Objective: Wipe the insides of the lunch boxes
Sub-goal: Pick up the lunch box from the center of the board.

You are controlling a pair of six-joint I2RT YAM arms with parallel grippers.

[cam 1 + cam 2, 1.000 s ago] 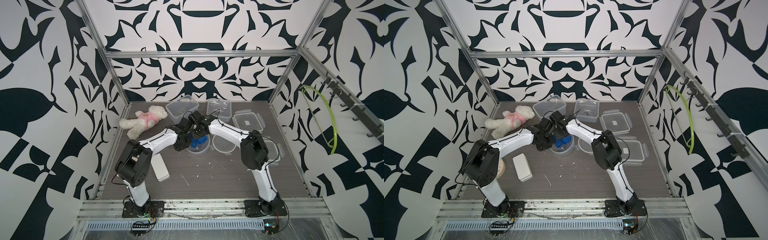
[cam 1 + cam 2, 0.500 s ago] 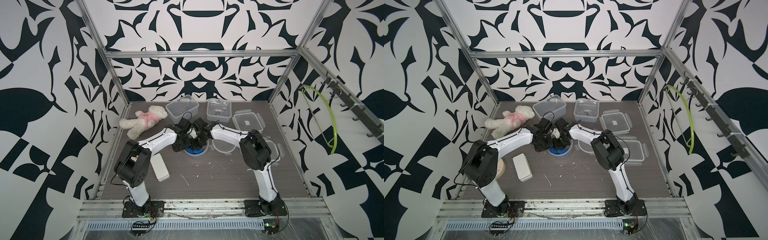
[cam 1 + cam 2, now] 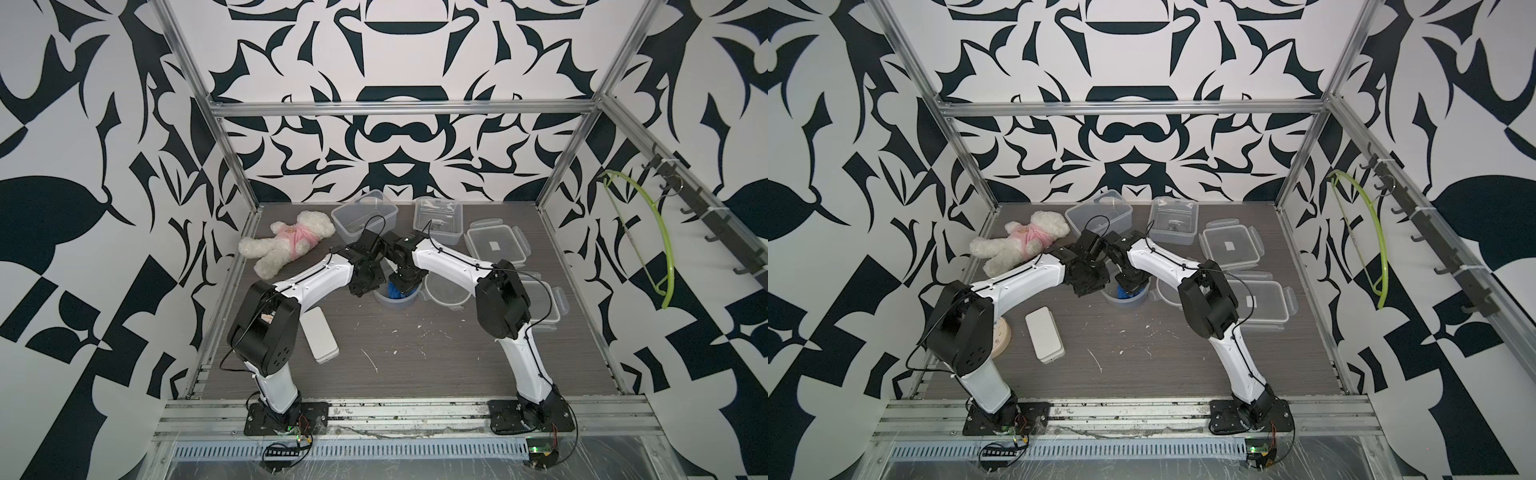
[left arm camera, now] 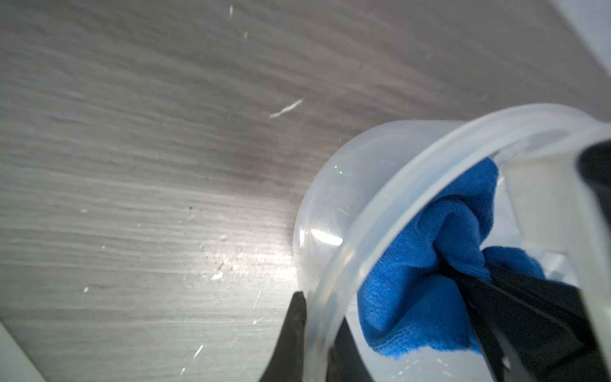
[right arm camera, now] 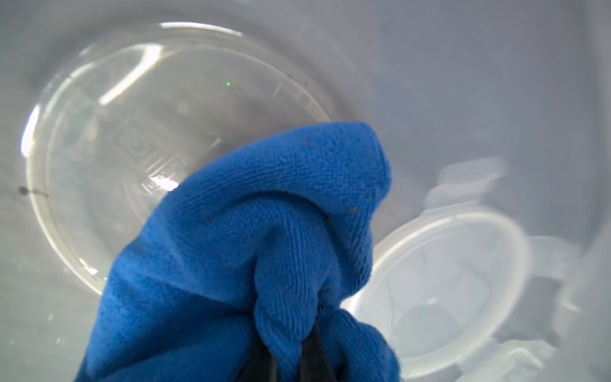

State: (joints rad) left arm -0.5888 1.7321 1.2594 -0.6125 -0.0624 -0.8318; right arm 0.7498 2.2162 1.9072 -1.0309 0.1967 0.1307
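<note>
Grey table (image 3: pixel 415 365) holds three lunch boxes (image 3: pixel 365 216), three lids (image 3: pixel 496 245), one cloth (image 5: pixel 264 231).

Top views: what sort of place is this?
Probably a lab robot cell: an aluminium frame holds black-and-white patterned wall panels, the left arm and right arm are bolted to a front rail, and the tabletop is staged with clear lunch boxes and a teddy bear.

The front half of the grey wood-grain table (image 3: pixel 415 374) is lying free for passing. A flat white rectangular case (image 3: pixel 319 336) is standing in the way at the left, and clear rectangular plastic lids (image 3: pixel 482 251) are crowding the right side.
</note>
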